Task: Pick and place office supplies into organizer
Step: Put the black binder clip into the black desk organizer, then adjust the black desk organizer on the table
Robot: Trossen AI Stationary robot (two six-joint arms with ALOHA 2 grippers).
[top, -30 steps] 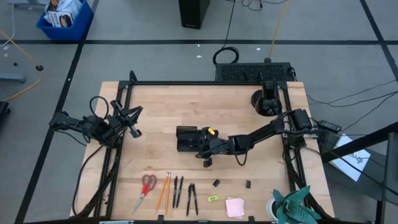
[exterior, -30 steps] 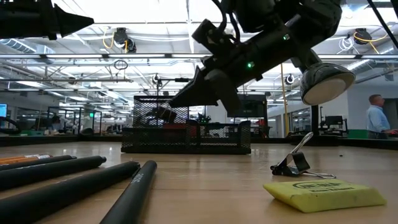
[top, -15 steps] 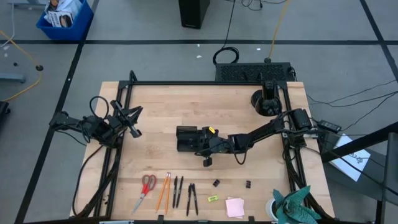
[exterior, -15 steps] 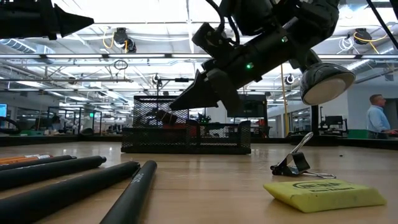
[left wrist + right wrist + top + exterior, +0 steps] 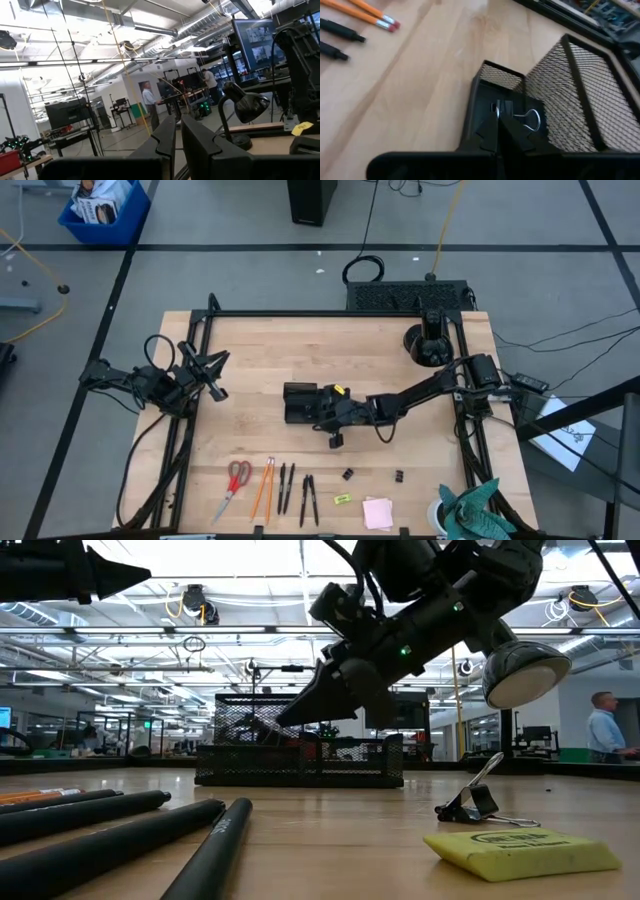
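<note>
Black wire-mesh organizer (image 5: 300, 402) mid-tabletop; right pincer (image 5: 498, 131) poised over its low compartment, closed on binder clip (image 5: 512, 114). Light, stiff, springy; best pinched by wire loop. Left pincer (image 5: 215, 377) idle far left, nearly shut, empty.

Counter (image 5: 300, 345): light wood top, black frame rails along its edges.
Round black stand base (image 5: 427, 346): on the counter, far right corner.
Teal potted plant: at the counter's near right corner.
Blue bin (image 5: 103, 210): on the floor, beyond the counter's far left corner.
Person (image 5: 606, 730): standing in the room well behind the counter.
</note>
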